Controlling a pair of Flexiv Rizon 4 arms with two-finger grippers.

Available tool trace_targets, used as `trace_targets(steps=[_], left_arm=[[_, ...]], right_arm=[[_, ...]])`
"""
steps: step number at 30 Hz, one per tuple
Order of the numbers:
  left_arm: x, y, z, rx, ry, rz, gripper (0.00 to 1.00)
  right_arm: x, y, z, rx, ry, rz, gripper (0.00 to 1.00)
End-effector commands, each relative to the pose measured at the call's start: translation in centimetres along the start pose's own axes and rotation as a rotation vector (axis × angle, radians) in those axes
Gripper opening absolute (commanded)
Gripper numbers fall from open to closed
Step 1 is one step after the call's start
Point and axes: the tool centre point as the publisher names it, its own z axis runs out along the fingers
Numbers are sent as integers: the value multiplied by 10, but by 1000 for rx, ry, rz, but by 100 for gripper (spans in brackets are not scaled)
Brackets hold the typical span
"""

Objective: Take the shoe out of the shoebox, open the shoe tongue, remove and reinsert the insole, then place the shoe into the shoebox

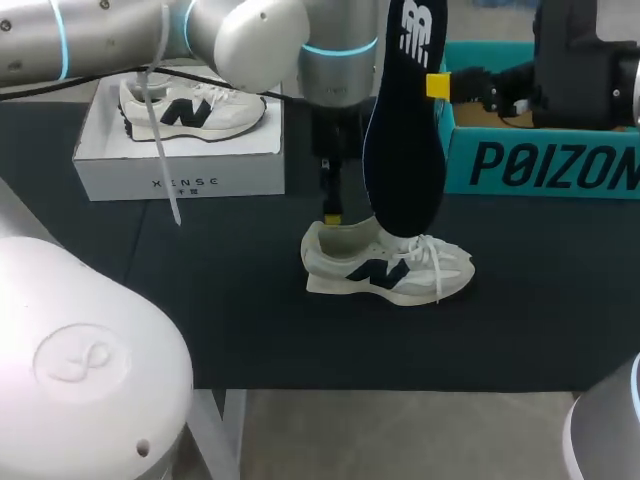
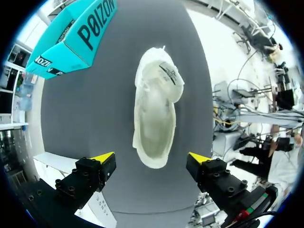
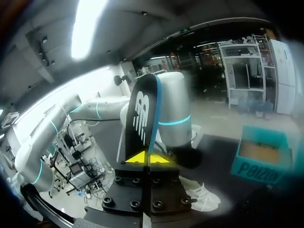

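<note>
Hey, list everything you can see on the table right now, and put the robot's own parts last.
Shoe: one, white with navy logo, standing mid-table.
Insole: one, dark navy, held upright above that shoe.
Teal shoebox: one, open, back right.
White box: one, back left.
Second shoe: one, white and navy, in the white box.
Table: one, dark covering.
Left gripper: one, yellow-tipped, open above the shoe's heel.
Right gripper: one, yellow-tipped, shut on the insole.

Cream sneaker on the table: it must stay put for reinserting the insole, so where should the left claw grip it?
Likely the heel, across its sides, from straight above: the cream lace-up sneaker stands upright, and the open left claw hangs over that narrow end.
</note>
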Motion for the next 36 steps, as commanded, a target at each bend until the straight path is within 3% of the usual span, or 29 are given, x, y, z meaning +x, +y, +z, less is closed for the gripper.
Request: trace_targets(steps=[1, 13, 17, 23, 31, 36], left_arm=[[-5, 3, 9, 40, 15, 15, 100], [-7, -8, 9, 61, -56, 27, 100], [-17, -19, 22, 127, -95, 33, 100], [-30, -33, 41, 162, -82, 77, 100], [-50, -46, 60, 158, -98, 129, 100], [-48, -51, 65, 158, -77, 122, 100]], right_arm=[[-1, -3, -3, -10, -4, 3, 0], [-1, -3, -3, 1, -3, 8, 0], [-1, -4, -3, 3, -3, 12, 0], [0, -5, -4, 2, -2, 19, 0], [2, -8, -6, 2, -4, 28, 0], [3, -10, -6, 1, -8, 38, 0]])
